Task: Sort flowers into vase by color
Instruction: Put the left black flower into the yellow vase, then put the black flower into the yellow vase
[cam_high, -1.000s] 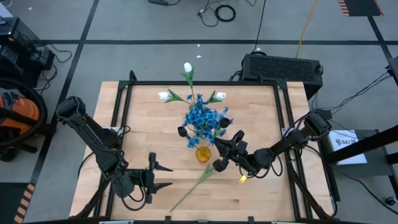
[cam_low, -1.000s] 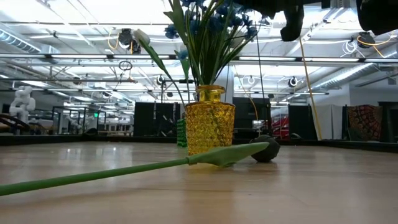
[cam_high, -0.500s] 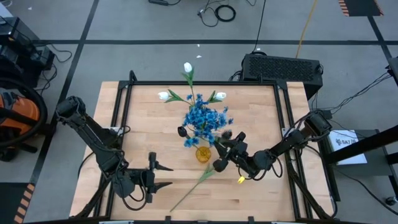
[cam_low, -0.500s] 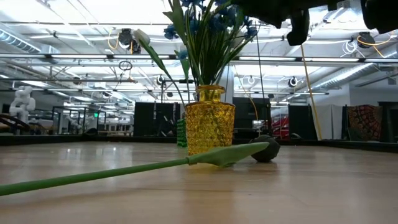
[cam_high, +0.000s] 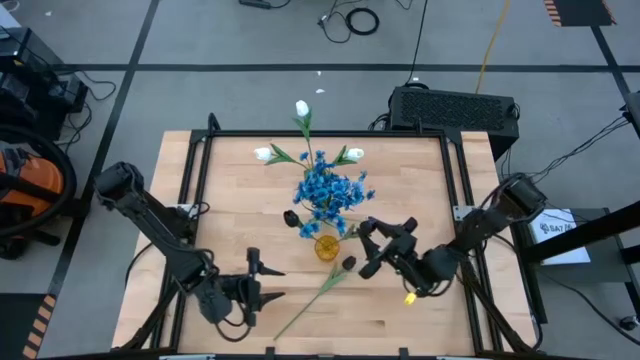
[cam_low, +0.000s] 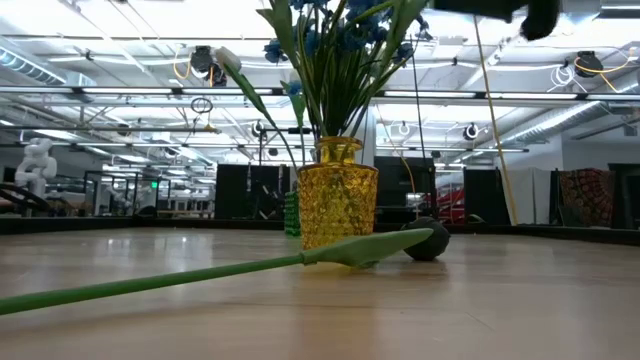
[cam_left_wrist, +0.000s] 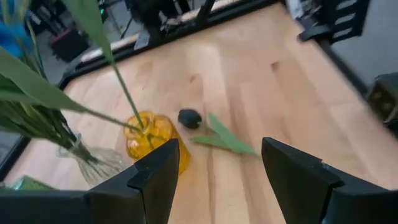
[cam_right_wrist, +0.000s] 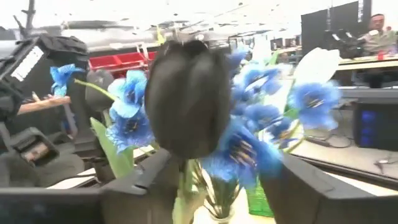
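Note:
A yellow glass vase (cam_high: 326, 247) stands mid-table and holds dark buds, with blue clusters (cam_high: 330, 188) and white tulips (cam_high: 302, 108) behind it. In the right wrist view one dark bud (cam_right_wrist: 186, 99) stands close in front. My right gripper (cam_high: 383, 246) hovers open just right of the bouquet, a finger on either side of that bud's stem. Another dark-bud flower lies flat on the wood, its bud (cam_high: 349, 263) beside the vase and its stem (cam_high: 300, 310) running toward the near edge. My left gripper (cam_high: 270, 283) is open, near left of the vase, pointing at it.
A black rail (cam_high: 325, 133) frames the wooden table. A black box (cam_high: 455, 108) sits beyond the far right corner. Bare wood lies left (cam_high: 230, 200) and right (cam_high: 420, 190) of the vase. A small green object (cam_low: 291, 215) shows behind the vase.
My right gripper has opened, let go of the dark-bud flower standing in the vase, and drawn back toward the table's right edge, rolling. The bouquet stays upright. My left gripper has sunk slightly toward the lying flower.

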